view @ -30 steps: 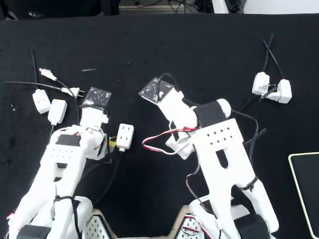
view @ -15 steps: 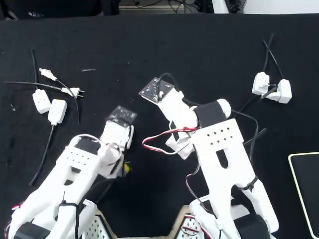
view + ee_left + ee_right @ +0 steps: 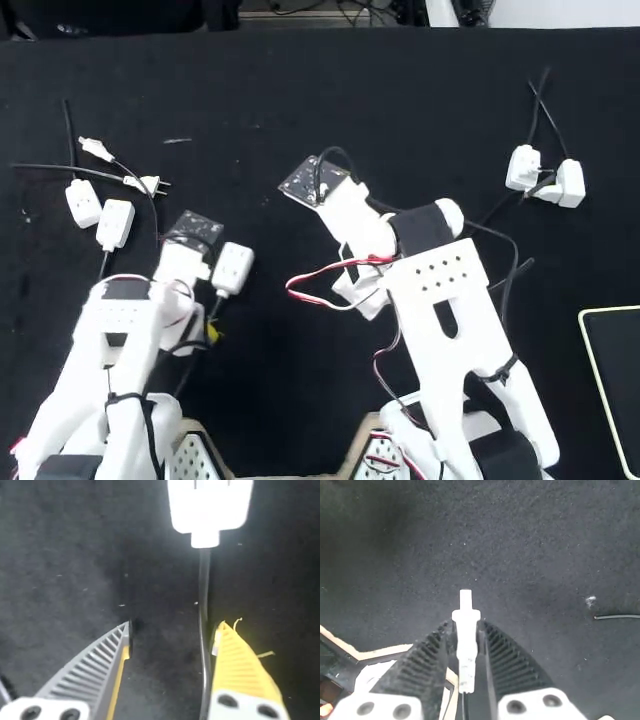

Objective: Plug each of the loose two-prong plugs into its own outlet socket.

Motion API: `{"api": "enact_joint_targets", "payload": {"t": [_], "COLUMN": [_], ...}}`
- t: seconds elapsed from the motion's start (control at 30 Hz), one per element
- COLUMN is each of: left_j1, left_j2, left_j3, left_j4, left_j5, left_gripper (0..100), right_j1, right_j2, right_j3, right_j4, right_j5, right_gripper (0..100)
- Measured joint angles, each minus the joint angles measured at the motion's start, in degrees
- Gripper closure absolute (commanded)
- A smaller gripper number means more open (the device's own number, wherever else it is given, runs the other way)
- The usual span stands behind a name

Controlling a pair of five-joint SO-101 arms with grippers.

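My left gripper (image 3: 172, 627) is open just above the black mat. A white outlet socket (image 3: 210, 505) lies ahead of its fingertips, and the socket's black cable (image 3: 202, 610) runs between the fingers, close to the yellow one (image 3: 237, 665). From above, that socket (image 3: 232, 268) lies tilted beside the left arm (image 3: 120, 330). My right gripper (image 3: 466, 630) is shut on a white two-prong plug (image 3: 466, 615), held upright over bare mat; the right arm (image 3: 440, 290) stands mid-table. Two loose plugs (image 3: 95, 150) (image 3: 150, 183) lie at the far left.
Two white sockets (image 3: 83, 203) (image 3: 115, 222) lie at the left near the loose plugs. Two more white blocks (image 3: 523, 167) (image 3: 570, 183) with black cables sit at the far right. A dark flat panel (image 3: 612, 370) lies at the right edge.
The left arm swung right over the socket, then came back left. The socket now lies a little farther left and tilted. The right arm has kept still.
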Motion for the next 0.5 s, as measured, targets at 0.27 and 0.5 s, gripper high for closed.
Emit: {"api": "enact_joint_targets", "payload": {"t": [0.27,0.5], "left_j1": [-2.0,-2.0], "left_j2": [0.0,0.0], "left_j3": [-9.2,-13.9], "left_j4": [8.7,-0.4], "left_j5": [-1.3,9.8], "left_gripper": [74,74], "right_j1": [0.0,0.0], "right_j2": [0.0,0.0], "right_j3": [0.0,0.0], "right_j4": [-1.8,-1.8], "right_j5": [0.0,0.3], "right_gripper": [98.8,98.8]}}
